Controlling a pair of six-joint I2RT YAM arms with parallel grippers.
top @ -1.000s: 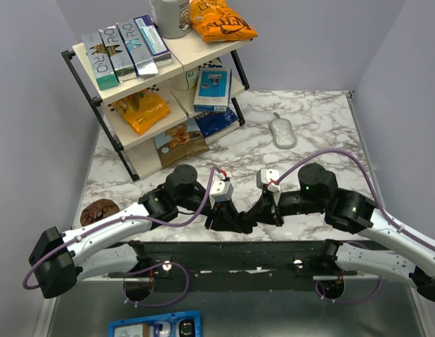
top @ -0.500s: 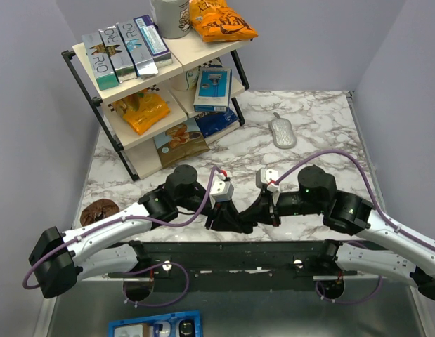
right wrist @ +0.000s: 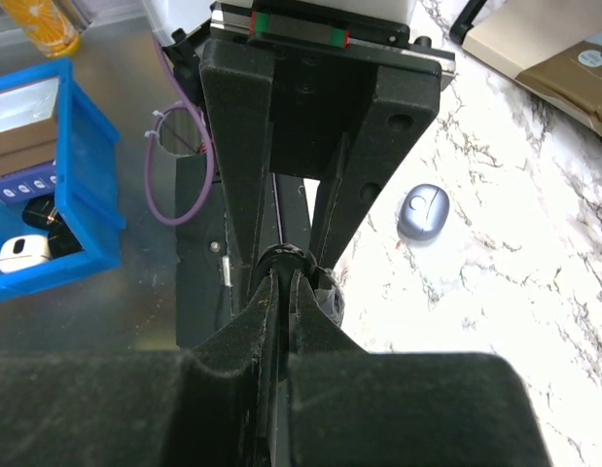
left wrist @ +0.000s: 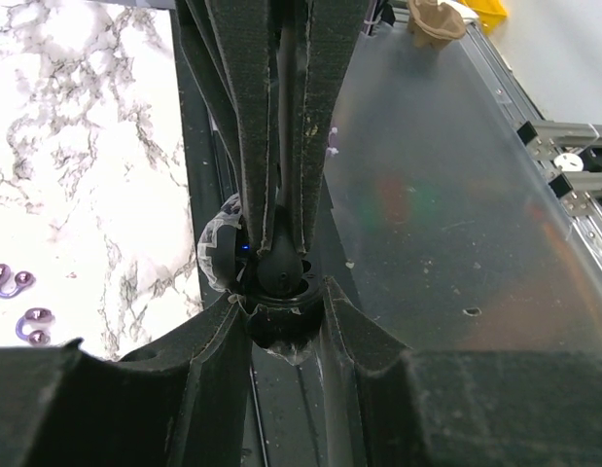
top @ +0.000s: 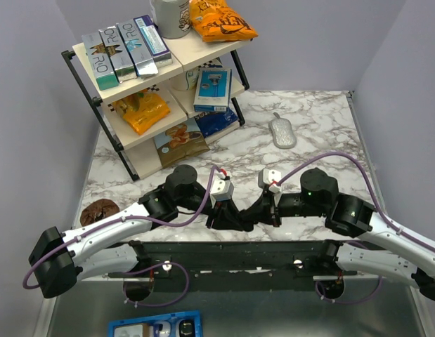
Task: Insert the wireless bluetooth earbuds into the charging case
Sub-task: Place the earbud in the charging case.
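the left claw (left wrist: pixel 281 309) is closed on the open black charging case over the near edge of the marble surface (right wrist: pixel 534 292). the right claw (right wrist: pixel 281 282) meets it tip to tip, pinched narrow on what looks like a small black earbud. a periwinkle object lies on the surface well below the two claws, apart from both in the right wrist view. two purple earbuds (left wrist: pixel 11 281) lie loose on the marble near the left claw.
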